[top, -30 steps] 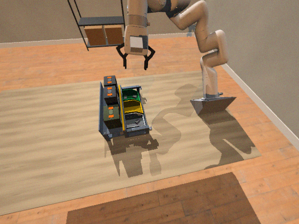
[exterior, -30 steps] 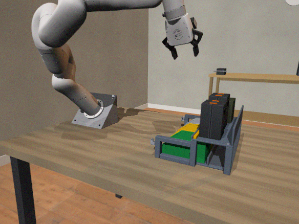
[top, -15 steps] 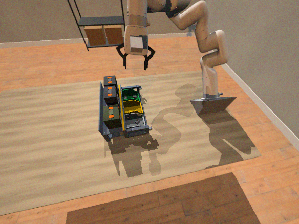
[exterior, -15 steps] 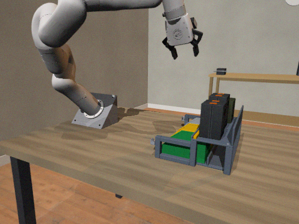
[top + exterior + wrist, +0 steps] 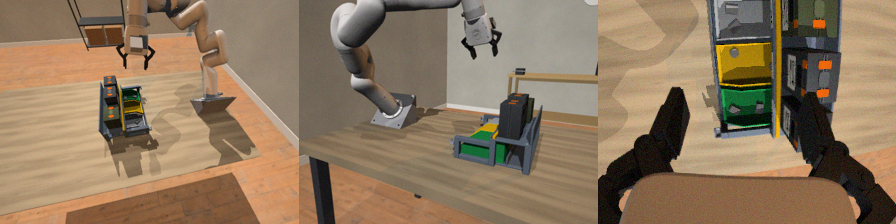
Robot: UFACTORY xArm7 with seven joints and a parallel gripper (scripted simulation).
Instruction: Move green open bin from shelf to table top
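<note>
The green open bin point(image 5: 131, 92) point(image 5: 475, 151) point(image 5: 746, 97) sits in the end bay of the low blue-grey shelf point(image 5: 136, 132) point(image 5: 492, 154) point(image 5: 748, 134), with small grey parts inside. Beside it in the row stand the yellow bin point(image 5: 131, 107) point(image 5: 489, 127) point(image 5: 748, 65) and the grey bin point(image 5: 130, 125) point(image 5: 754, 25), which also holds parts. My gripper point(image 5: 135, 68) point(image 5: 484, 57) point(image 5: 743, 103) is open and empty, high above the shelf's green-bin end. The bins' undersides are hidden.
Two black cases point(image 5: 110, 93) point(image 5: 510, 120) and an olive case point(image 5: 111, 116) stand on the shelf's upper deck, behind a yellow strip point(image 5: 777, 65). A tall back panel point(image 5: 101, 110) point(image 5: 535, 128) rises behind them. The shelf stands on the wooden table top point(image 5: 51, 128) point(image 5: 401, 158).
</note>
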